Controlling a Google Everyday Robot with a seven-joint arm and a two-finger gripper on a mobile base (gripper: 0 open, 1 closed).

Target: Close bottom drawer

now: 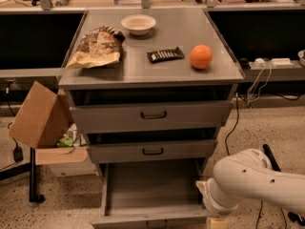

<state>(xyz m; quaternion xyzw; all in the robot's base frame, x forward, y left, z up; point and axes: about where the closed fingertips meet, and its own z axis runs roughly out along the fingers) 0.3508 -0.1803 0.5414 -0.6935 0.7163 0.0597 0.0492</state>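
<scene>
The bottom drawer [151,189] is pulled far out of the grey cabinet, and its long shallow tray looks empty. Its slim front [152,221] lies at the bottom edge of the view. My white arm [255,184] bends in from the right, beside the drawer's front right corner. My gripper [217,222] hangs below the arm at the bottom edge, just right of the drawer front, and is mostly cut off by the frame.
The top drawer [153,114] and middle drawer [152,151] stand slightly ajar. On the cabinet top are a chip bag [97,46], a white bowl [138,24], a dark snack bar [165,55] and an orange [201,57]. A cardboard box [40,113] stands at the left and cables [257,80] at the right.
</scene>
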